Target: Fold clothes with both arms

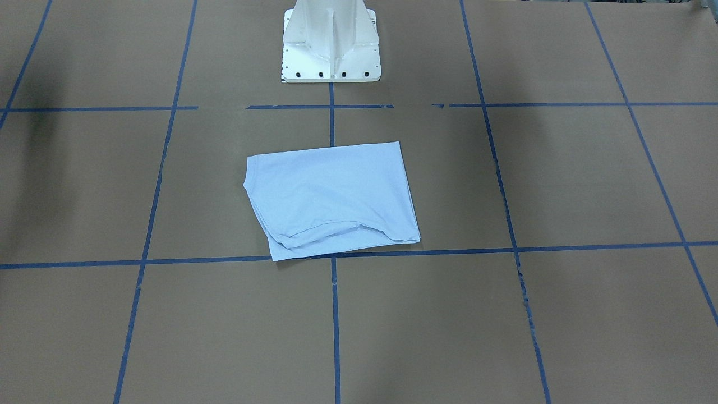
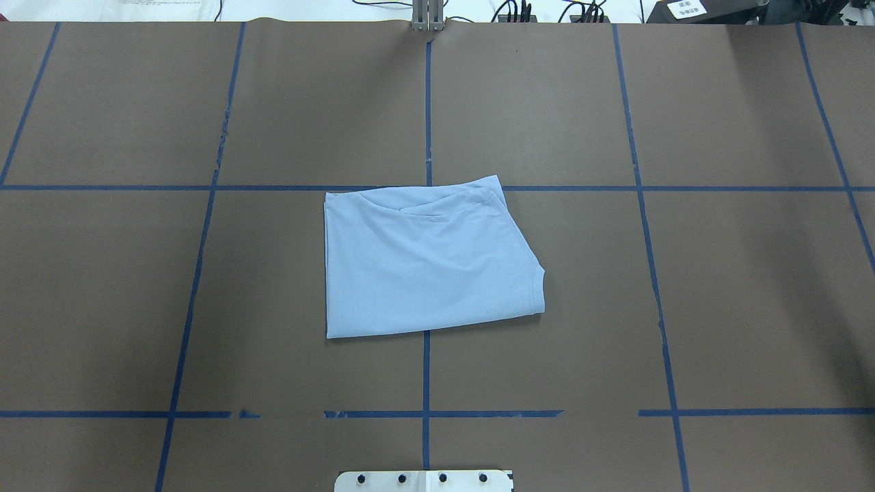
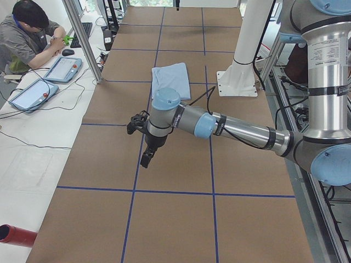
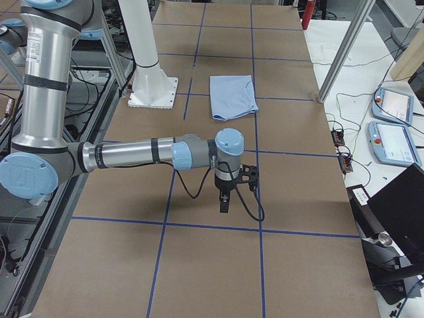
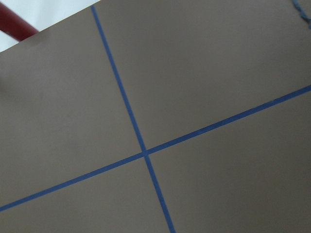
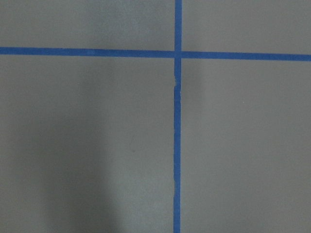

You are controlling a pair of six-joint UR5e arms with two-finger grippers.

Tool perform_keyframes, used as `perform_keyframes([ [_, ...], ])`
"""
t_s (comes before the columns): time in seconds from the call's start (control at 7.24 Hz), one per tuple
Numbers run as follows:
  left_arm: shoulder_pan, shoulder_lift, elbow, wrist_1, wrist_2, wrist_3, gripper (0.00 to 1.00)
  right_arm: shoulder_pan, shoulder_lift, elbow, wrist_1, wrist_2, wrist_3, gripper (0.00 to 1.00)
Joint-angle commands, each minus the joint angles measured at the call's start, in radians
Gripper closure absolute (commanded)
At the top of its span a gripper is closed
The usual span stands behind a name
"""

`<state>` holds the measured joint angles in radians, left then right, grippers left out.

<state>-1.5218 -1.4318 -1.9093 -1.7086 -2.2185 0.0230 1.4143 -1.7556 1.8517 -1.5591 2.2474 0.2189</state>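
The light blue T-shirt (image 1: 331,199) lies folded into a rough rectangle at the middle of the brown table, in front of the pedestal; it also shows in the overhead view (image 2: 427,266) and both side views (image 3: 171,79) (image 4: 232,96). Its print is hidden. The left arm's gripper (image 3: 147,159) hangs over bare table well away from the shirt, towards the table's left end. The right arm's gripper (image 4: 224,202) hangs over bare table towards the right end. Both show only in the side views, so I cannot tell whether they are open or shut. Neither touches the shirt.
The white pedestal base (image 1: 331,45) stands behind the shirt. Blue tape lines (image 2: 426,376) grid the table. An operator (image 3: 27,38) sits with teach pendants (image 3: 63,68) beyond the far long edge. Metal posts (image 3: 82,41) (image 4: 344,50) stand there. A red cylinder (image 3: 16,234) lies beyond the far long edge, towards the table's left end.
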Motion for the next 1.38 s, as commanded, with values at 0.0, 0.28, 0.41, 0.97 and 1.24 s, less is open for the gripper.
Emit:
perform_keyframes([
  [0.0, -0.026, 0.06, 0.064, -0.017, -0.178, 0.006, 0.0, 0.079, -0.073, 0.003, 0.023, 0.064, -0.08, 0.0],
  [0.28, -0.026, 0.068, 0.072, 0.001, -0.176, 0.005, 0.0, 0.137, -0.07, 0.032, -0.019, 0.12, -0.119, 0.0],
  [0.41, -0.025, 0.067, 0.073, 0.03, -0.176, 0.003, 0.0, 0.12, -0.065, 0.032, -0.042, 0.11, -0.119, 0.0],
  [0.97, -0.026, 0.063, 0.061, 0.09, -0.182, -0.002, 0.0, 0.124, -0.068, 0.02, -0.033, 0.044, -0.118, 0.0],
  [1.24, -0.018, 0.05, 0.07, 0.089, -0.167, -0.001, 0.0, 0.123, -0.07, 0.018, -0.032, 0.041, -0.118, 0.0],
])
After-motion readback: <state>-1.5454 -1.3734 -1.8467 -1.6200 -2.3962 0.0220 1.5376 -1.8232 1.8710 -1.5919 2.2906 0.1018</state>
